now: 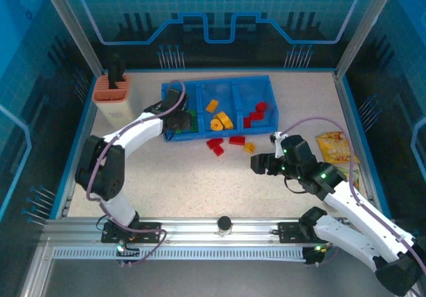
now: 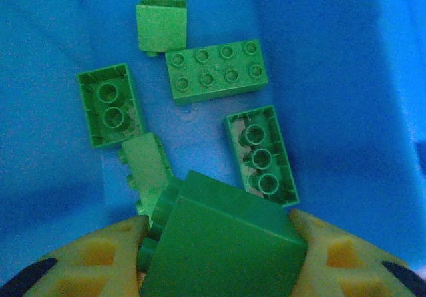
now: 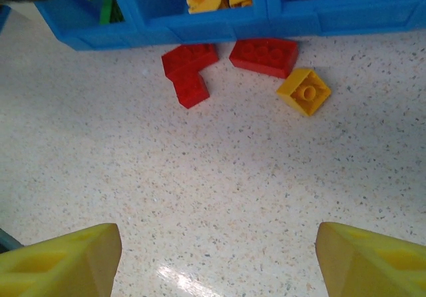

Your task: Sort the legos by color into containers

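My left gripper (image 2: 219,250) is shut on a dark green lego (image 2: 229,217), hanging over the left compartment (image 2: 53,177) of the blue tray (image 1: 233,82). Several lighter green legos (image 2: 216,70) lie on that compartment's floor below. In the top view the left gripper (image 1: 178,114) sits at the tray's left end. Yellow legos (image 1: 219,119) fill the middle compartment and red ones (image 1: 256,114) the right. On the table before the tray lie two red legos touching in an L shape, a flat red lego (image 3: 264,54) and a yellow lego (image 3: 303,90). My right gripper (image 3: 219,257) is open above bare table, well short of them.
An orange-and-cream holder (image 1: 112,90) with black tools stands at the back left. Yellow snack packets (image 1: 336,147) lie at the right beside my right arm. A black knob (image 1: 224,224) sits on the near rail. The tray's front wall (image 3: 219,27) rises just behind the loose legos.
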You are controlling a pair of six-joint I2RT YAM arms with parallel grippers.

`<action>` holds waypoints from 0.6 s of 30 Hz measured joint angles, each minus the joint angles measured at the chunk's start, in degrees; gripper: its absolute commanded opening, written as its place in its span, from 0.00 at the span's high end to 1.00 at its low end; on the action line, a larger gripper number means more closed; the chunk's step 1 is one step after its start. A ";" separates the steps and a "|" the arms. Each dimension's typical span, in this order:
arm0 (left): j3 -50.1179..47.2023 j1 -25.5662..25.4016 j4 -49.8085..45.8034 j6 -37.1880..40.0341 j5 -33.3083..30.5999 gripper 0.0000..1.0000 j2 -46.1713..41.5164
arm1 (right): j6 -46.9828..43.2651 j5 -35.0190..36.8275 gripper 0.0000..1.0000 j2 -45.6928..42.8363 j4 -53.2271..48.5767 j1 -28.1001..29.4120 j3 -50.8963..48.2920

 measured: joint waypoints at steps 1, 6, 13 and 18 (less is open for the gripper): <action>1.42 0.02 -0.55 0.02 -0.02 0.54 1.51 | 0.22 0.00 0.20 -0.68 -0.15 0.04 -0.09; 4.35 0.33 -2.03 -0.24 0.37 0.25 4.00 | 0.79 0.61 0.14 -1.55 -1.07 0.33 -1.31; 1.38 0.39 -2.14 -0.61 3.08 0.23 -2.89 | 0.74 1.16 0.14 3.06 -0.92 0.33 -2.08; -5.27 -1.11 -1.42 -1.25 3.13 0.23 -16.90 | -0.35 1.49 0.15 10.99 0.07 0.31 -1.42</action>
